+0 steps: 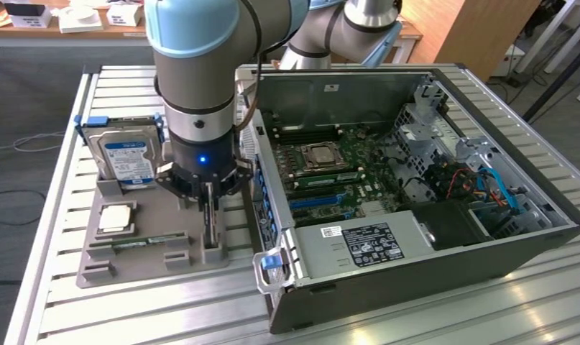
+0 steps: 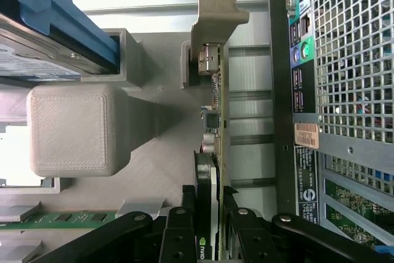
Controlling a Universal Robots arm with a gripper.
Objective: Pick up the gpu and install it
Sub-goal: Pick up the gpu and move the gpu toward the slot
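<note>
The gpu, a thin dark circuit board with a pale tan bracket at its far end, stands on edge in a slot of the grey holder tray. My gripper straddles it from above, one black finger pressed on each side of the card's cooler. In the exterior view the gripper hangs straight down over the gpu, between the tray's posts and the open computer case. The card still sits in its slot.
On the tray are a hard drive with a blue-white label, a processor and a green memory stick. The case's motherboard lies exposed to the exterior view's right. A grey block stands beside the card.
</note>
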